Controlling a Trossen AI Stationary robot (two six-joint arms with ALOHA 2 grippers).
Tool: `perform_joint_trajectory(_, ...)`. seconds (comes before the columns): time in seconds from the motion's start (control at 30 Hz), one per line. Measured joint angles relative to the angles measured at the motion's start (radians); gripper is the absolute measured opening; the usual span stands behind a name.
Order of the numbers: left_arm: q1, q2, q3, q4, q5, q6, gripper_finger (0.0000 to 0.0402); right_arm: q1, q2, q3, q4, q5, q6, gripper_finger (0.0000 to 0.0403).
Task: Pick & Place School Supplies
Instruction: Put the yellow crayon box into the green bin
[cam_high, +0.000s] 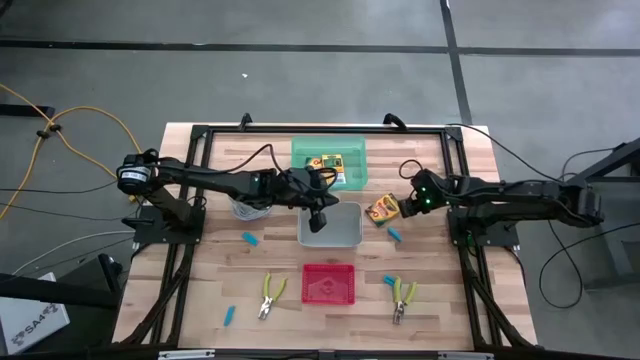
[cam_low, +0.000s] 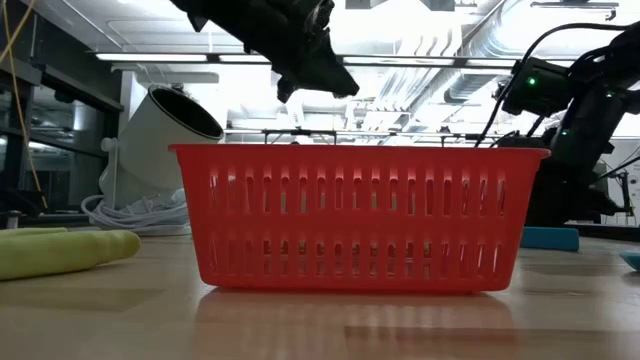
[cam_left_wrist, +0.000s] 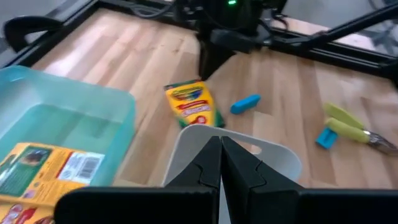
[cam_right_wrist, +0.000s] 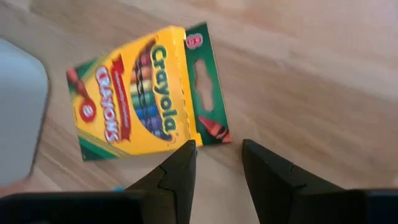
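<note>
Right hand: we see the right hand (cam_right_wrist: 217, 163) spread, empty, hovering just beside the crayon box (cam_right_wrist: 146, 93).
Left hand: the left hand (cam_left_wrist: 221, 163) is pressed together over the grey tray (cam_high: 330, 226), holding nothing visible.
Box location: flat on the tabletop (cam_high: 440, 300), centre right of the high view, beside the grey tray.
Box axis: long axis diagonal in the high view.
Technique: we would turn the wrist so the fingers straddle the short side, then descend squarely.

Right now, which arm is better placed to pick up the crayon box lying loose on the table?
Right. The right gripper hangs open just beside the crayon box; the left gripper is shut over the grey tray.
</note>
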Motion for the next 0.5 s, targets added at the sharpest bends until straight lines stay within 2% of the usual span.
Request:
perform_joint_trajectory(0.23,0.000,0.052,0.007,0.094,0.122,0.049,0.0001,0.000,-0.001,0.000,0.070,0.006,-0.025,0.0123)
perform_joint_trajectory(0.5,0.039,0.120,0.039,0.118,0.169,0.072,0.0001,0.000,-0.001,0.001,0.106,-0.002,-0.056,0.0123)
